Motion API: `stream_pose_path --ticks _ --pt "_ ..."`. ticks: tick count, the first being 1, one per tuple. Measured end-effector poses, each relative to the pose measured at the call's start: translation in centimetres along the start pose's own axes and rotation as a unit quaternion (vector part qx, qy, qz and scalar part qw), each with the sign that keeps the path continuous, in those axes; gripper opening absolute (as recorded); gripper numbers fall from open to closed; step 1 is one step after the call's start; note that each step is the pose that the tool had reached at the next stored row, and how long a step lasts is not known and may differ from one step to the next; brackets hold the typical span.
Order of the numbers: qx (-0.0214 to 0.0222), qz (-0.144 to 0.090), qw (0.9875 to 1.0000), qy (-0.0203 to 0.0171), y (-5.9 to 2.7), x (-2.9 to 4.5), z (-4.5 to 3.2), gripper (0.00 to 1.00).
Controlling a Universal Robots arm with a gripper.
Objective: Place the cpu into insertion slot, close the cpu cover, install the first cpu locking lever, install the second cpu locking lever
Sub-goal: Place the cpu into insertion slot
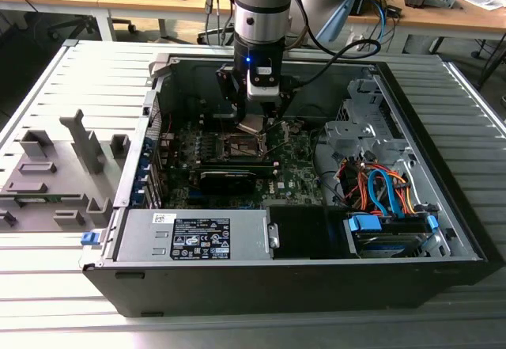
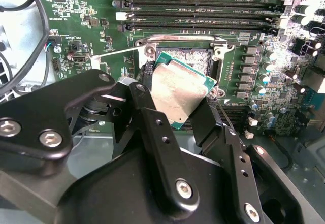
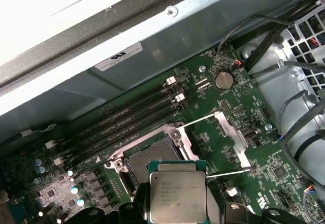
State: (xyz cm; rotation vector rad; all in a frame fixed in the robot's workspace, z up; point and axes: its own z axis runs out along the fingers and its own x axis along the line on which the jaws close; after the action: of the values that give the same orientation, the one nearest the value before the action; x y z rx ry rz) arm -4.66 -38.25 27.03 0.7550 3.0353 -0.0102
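Observation:
My gripper (image 2: 179,113) is shut on the cpu (image 2: 176,93), a flat silvery chip with a green edge, held by two opposite sides between black fingers (image 2: 150,118). In the exterior view the cpu (image 1: 251,123) hangs tilted a little above the insertion slot (image 1: 237,148) on the green motherboard. Both wrist views show the dark square insertion slot (image 3: 148,161) uncovered, with the cpu (image 3: 177,191) close over its edge. The silvery cpu cover (image 3: 232,141) stands swung open beside the slot. Two thin locking levers (image 3: 199,121) stick out, unlatched.
Long black memory slots (image 3: 127,120) run beside the socket. The open black computer case (image 1: 443,167) holds a power supply (image 1: 194,234), a drive cage with orange and blue cables (image 1: 379,191) and a long black card (image 1: 229,176). Grey fixtures (image 1: 55,167) stand on the slatted table at the exterior view's left.

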Motion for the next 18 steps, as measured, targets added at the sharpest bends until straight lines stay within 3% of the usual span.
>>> stream_pose_path --ticks 18 --pt "0.002 0.012 0.9999 -0.0009 0.0 0.0 0.02 0.54"
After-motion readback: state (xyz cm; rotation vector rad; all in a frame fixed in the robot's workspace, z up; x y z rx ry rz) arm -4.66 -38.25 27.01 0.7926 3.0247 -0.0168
